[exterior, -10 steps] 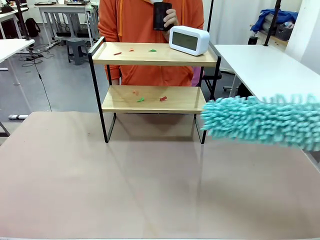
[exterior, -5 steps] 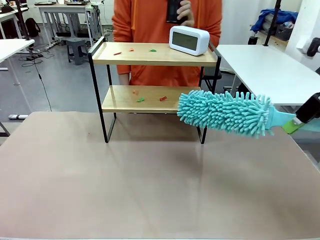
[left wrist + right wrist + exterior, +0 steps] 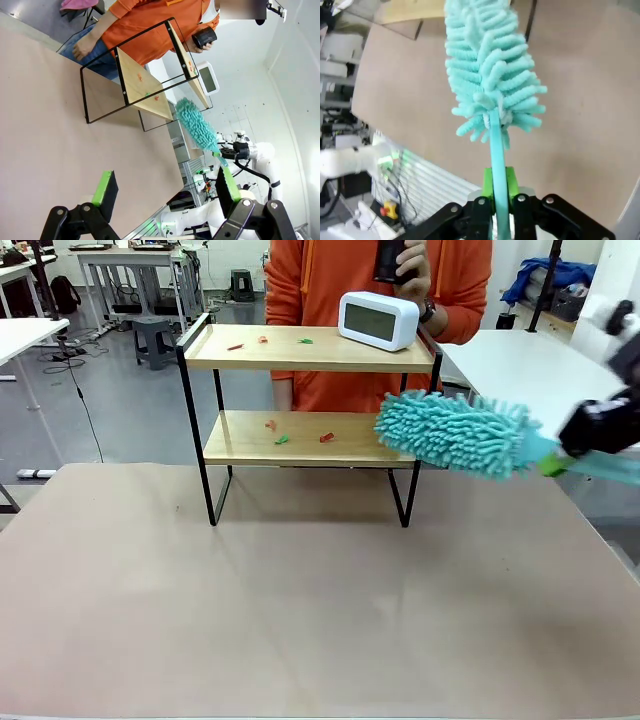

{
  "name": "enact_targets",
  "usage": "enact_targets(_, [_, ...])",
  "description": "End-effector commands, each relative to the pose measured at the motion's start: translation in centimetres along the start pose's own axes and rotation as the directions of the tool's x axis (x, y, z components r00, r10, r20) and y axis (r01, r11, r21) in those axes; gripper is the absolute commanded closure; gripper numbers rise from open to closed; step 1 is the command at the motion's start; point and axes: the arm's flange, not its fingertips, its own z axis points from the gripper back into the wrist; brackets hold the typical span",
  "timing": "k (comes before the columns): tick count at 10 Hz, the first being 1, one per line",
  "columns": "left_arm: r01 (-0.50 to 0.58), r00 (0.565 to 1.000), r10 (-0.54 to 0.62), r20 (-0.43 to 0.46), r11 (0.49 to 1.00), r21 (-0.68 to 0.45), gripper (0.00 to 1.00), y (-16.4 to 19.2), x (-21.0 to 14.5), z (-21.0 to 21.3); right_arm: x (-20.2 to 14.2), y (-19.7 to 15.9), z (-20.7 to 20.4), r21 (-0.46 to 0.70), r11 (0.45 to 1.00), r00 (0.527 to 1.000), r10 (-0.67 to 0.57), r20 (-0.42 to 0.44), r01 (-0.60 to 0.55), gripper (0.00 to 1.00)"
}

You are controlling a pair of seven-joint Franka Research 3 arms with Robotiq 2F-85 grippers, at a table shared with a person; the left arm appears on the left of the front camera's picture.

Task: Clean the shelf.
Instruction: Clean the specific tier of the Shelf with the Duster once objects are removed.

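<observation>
Moving down and in from the right, the blue-green duster [image 3: 455, 432] now has its fluffy tip at the right end of the shelf [image 3: 310, 362], level with the lower board. The person behind has stepped to the right too. The shelf stands near the far edge of the table [image 3: 300, 620], about the middle. Little red and green bits [image 3: 282, 439] lie on both boards, and a white clock [image 3: 378, 320] sits at the right end of the top board. The right gripper [image 3: 499, 186] is squeezed tight on the duster's thin handle. The left gripper [image 3: 165, 192] hangs over the table with its fingers wide apart and nothing in them. The shelf looks light, with thin black legs, so I think a hard push could make it slide or tip; soft sweeps seem better. If it needs holding, the black rail at the left end looks like a good place to grab. The duster head is soft and bendy, so it should not scratch the wood, but the smooth handle could twist in the grip. The clock may get bumped if the duster sweeps along the top board.
</observation>
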Motion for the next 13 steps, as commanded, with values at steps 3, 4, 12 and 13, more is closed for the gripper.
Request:
enact_targets(3, [0.024, 1.000, -0.024, 0.015, 1.000, -0.019, 0.00, -0.2, -0.1, -0.2, 5.8, 4.5, -8.3, -0.037, 0.994, 0.989, -0.101, 0.108, 0.105, 0.88])
enact_targets(4, [0.024, 1.000, -0.024, 0.015, 1.000, -0.019, 0.00, -0.2, -0.1, -0.2, 5.9, 5.6, -9.5, -0.054, 0.991, 0.976, -0.110, 0.186, 0.122, 0.88])
enact_targets(12, [0.024, 1.000, -0.024, 0.015, 1.000, -0.019, 0.00, -0.2, -0.1, -0.2, 7.4, 7.9, -14.8, -0.034, 0.988, 0.955, -0.139, 0.262, 0.153, 0.88])
enact_targets(13, [0.024, 1.000, -0.024, 0.015, 1.000, -0.019, 0.00, -0.2, -0.1, -0.2, 7.4, 8.4, -16.1, -0.035, 0.985, 0.949, -0.153, 0.276, 0.169, 0.88])
